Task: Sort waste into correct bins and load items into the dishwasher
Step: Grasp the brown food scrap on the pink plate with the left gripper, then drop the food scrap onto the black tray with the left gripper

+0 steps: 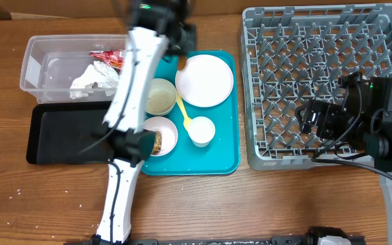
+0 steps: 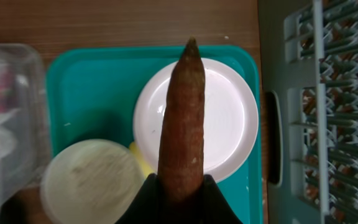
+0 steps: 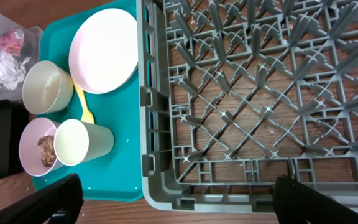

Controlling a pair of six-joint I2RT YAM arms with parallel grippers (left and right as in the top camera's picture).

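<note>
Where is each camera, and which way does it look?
Overhead: above the table, looking straight down; left arm and right arm show.
Left wrist: above the plate, looking down; its gripper clamps a carrot.
Right wrist: above the rack, looking down; its open fingers show at the bottom.
Shared: all see the plate and tray.

Napkin [image 1: 87, 80], red wrapper [image 1: 107, 58] in clear tub [image 1: 31, 54]. Plate [image 1: 204, 80], cup [image 1: 201, 131], yellow spoon [image 1: 182, 110], two bowls [image 1: 160, 96] (one with brownish scraps [image 1: 158, 141], probably) left of grey rack [image 1: 298, 61].

Staged tabletop bench, lab-like rather than a home kitchen. Bare wood-grain table [image 1: 250, 204]; grey dish rack [image 1: 325, 75] at 3 o'clock; teal tray [image 1: 216, 163] of crockery at centre; clear tub [image 1: 46, 68] and black tray [image 1: 53, 136] at 9 o'clock.
</note>
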